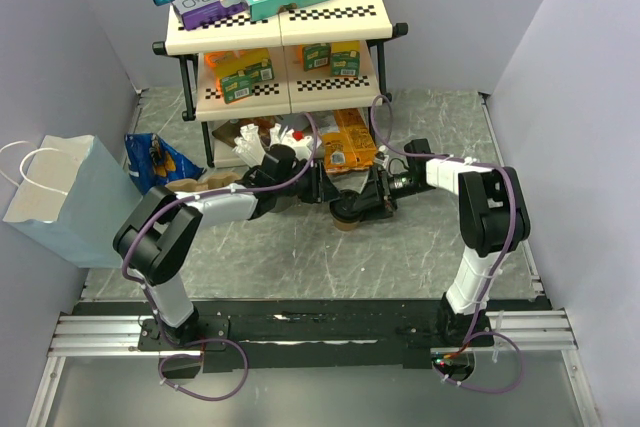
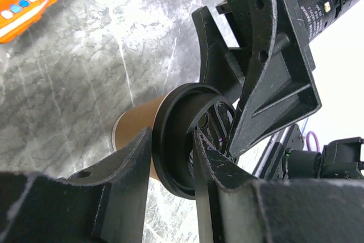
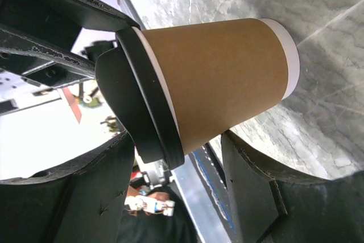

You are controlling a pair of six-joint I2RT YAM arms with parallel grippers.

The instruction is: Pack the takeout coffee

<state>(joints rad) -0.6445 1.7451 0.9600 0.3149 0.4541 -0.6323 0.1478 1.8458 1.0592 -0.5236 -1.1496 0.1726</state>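
Coffee cup mostly hidden overhead.

A small tan kraft paper cup is looking matt and smooth, its base band plain white. Its round black plastic lid is giving a soft sheen. The grey marbled tabletop is looking smooth, faintly glossy. My black plastic fingers are showing rough, scuffed edges.

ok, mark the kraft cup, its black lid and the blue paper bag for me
kraft cup (image 3: 227,78): right wrist view, middle of the tan side wall.
black lid (image 2: 170,123): left wrist view, on its outer rim.
blue paper bag (image 1: 70,202): top view, on its broad face.
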